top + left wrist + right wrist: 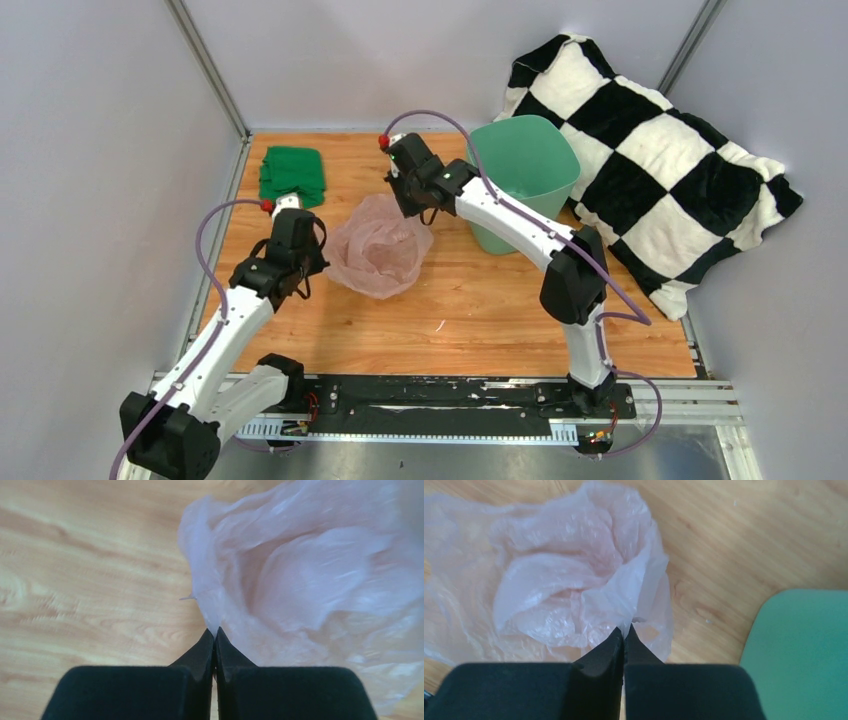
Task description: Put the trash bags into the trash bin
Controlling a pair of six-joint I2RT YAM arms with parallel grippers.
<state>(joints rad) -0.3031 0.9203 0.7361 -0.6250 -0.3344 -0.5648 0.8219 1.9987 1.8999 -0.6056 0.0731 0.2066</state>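
Observation:
The pale-pink crinkly trash bag hangs bunched between my two arms, just above the wooden table. My left gripper is shut on the bag's left edge. My right gripper is shut on the bag's right edge. In the top view the left gripper is at the bag's left and the right gripper at its upper right. The mint-green trash bin stands upright just right of the right gripper; its wall shows in the right wrist view.
A folded dark green cloth lies at the back left. A black-and-white checkered cushion leans behind and to the right of the bin. Grey walls enclose the wooden table.

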